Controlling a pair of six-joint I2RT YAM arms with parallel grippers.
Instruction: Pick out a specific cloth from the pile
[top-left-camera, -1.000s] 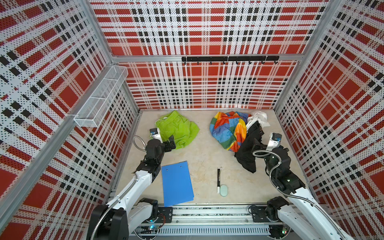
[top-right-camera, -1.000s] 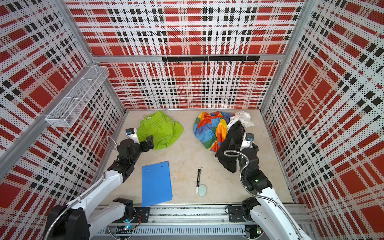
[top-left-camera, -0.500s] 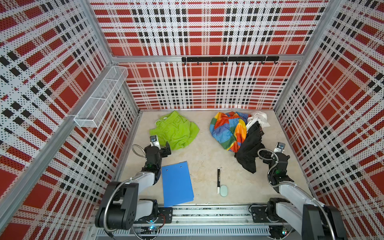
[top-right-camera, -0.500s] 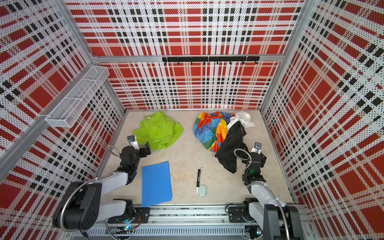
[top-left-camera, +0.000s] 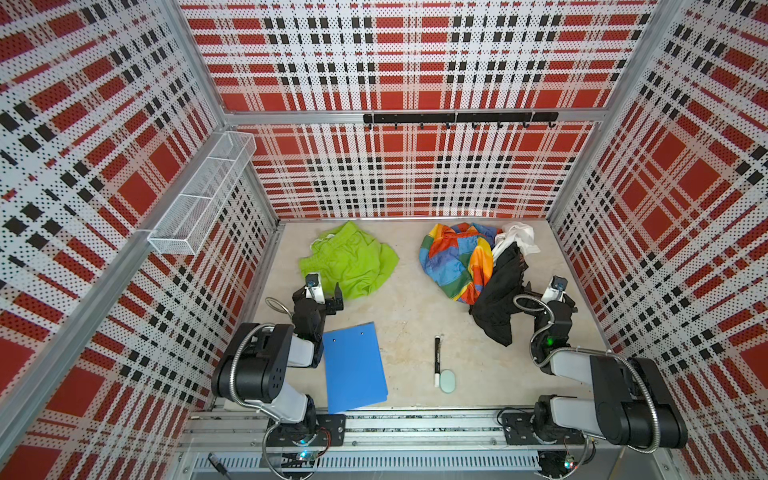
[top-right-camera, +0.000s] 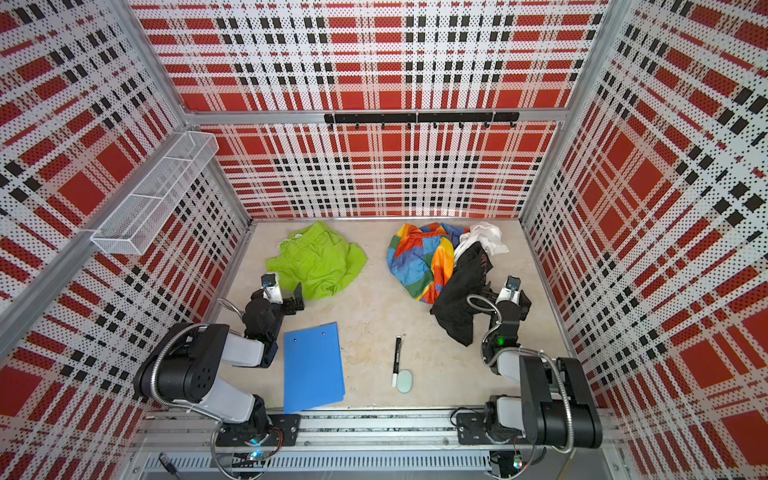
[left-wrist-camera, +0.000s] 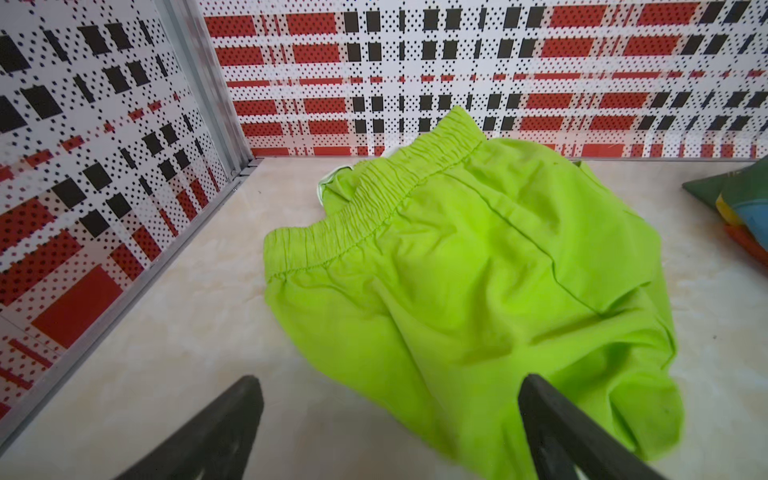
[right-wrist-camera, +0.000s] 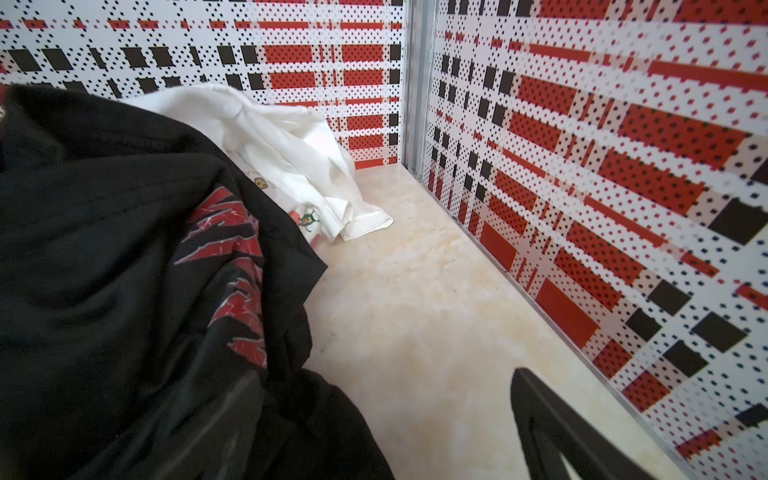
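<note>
The lime-green cloth (top-left-camera: 351, 259) (top-right-camera: 318, 262) lies crumpled by itself at the back left of the floor, elastic waistband up in the left wrist view (left-wrist-camera: 478, 270). The pile sits at the back right: rainbow patchwork (top-left-camera: 455, 257), black garment (top-left-camera: 498, 295) and white garment (top-left-camera: 517, 237). My left gripper (top-left-camera: 323, 298) (left-wrist-camera: 386, 399) stands open and empty just in front of the green cloth's near edge. Beside the black garment's right edge my right gripper (top-left-camera: 548, 297) (right-wrist-camera: 386, 386) is open and holds nothing; one finger lies against the black fabric (right-wrist-camera: 124, 270).
A blue clipboard (top-left-camera: 353, 368) lies to the right of the left arm. A black marker (top-left-camera: 437, 359) and a pale green oval (top-left-camera: 448, 381) lie front centre. A wire basket (top-left-camera: 203, 195) hangs on the left wall and a hook rail (top-left-camera: 457, 118) on the back wall.
Both arms have brought their elbows forward. The left gripper has drawn slightly away from the green cloth. The clothes have not moved.
</note>
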